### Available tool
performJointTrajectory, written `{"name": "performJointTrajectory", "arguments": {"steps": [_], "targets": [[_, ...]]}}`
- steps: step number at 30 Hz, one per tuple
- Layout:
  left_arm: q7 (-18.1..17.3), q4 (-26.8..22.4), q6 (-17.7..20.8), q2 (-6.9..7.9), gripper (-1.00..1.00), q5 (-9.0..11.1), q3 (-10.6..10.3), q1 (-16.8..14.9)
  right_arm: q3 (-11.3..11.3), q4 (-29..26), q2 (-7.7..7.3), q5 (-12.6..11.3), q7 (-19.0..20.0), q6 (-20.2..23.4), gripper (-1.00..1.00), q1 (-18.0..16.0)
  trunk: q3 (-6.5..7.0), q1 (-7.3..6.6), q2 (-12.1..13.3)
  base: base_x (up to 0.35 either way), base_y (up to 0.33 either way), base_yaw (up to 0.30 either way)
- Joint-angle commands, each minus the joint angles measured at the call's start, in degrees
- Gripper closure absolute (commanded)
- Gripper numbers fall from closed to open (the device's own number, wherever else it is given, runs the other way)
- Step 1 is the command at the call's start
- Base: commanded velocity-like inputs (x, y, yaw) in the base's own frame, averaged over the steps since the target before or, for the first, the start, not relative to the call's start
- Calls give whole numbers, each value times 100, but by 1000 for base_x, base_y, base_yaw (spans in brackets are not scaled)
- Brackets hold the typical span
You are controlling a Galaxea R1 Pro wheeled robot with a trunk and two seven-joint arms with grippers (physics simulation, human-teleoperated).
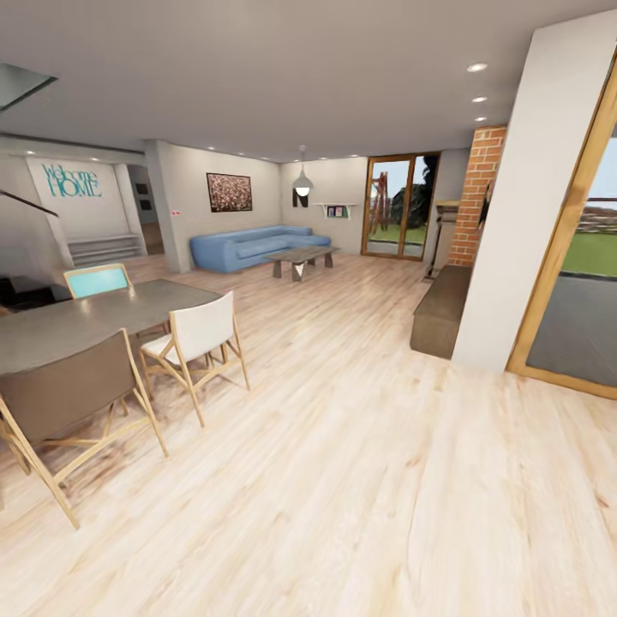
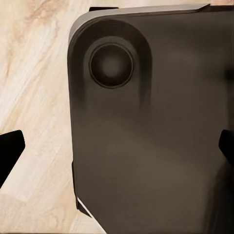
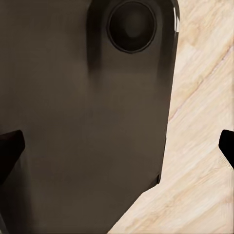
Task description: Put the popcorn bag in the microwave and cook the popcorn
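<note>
The popcorn bag has no place among the things here: the head view looks over a lounge with a pale wood floor [image 1: 360, 480]. At far left stands a grey dining table [image 1: 77, 321] with three chairs round it: a brown one [image 1: 64, 398] nearest, a white one [image 1: 201, 330] beside it, a teal one [image 1: 96, 280] behind. Farther back a blue sofa [image 1: 253, 246] lines the wall, with a low coffee table [image 1: 302, 257] before it. Glass doors [image 1: 396, 206] come next, then a brick column [image 1: 478, 193], a dark bench [image 1: 443, 310] and a white pillar [image 1: 536, 197].

The left gripper [image 2: 117, 146] hangs over a dark robot base [image 2: 156, 146] and floor, its fingertips [image 2: 9, 144] spread wide apart. The right gripper [image 3: 117, 146] does likewise, with fingertips [image 3: 9, 146] equally spread.
</note>
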Motion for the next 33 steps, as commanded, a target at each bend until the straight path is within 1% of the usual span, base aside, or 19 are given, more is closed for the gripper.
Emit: {"name": "performJointTrajectory", "arguments": {"steps": [1, 4, 9, 18, 33], "targets": [[-1, -4, -14, 2, -100, -1, 2, 1, 6, -3, 1, 7, -8, -3, -100, 1, -3, 0, -2, 0, 0, 270], [-2, -13, -17, 9, -100, -15, -27, 1, 10, -3, 4, 6, -16, -29, -100, 1, -3, 0, -2, 0, 0, 275], [6, -15, -18, 76, -100, -35, -65, 1, 0, -3, 10, -1, -18, -48, -100, 1, -3, 0, -2, 0, 0, 277], [6, -21, -18, 79, -100, -36, -59, 1, -12, -3, 11, -4, -18, -171, -100, 1, -3, 0, -2, 0, 0, 282], [5, -22, -18, 76, -100, -36, -63, 1, -19, -3, 18, -7, -25, -196, -100, 1, -3, 0, -2, 0, 0, 285]]}}
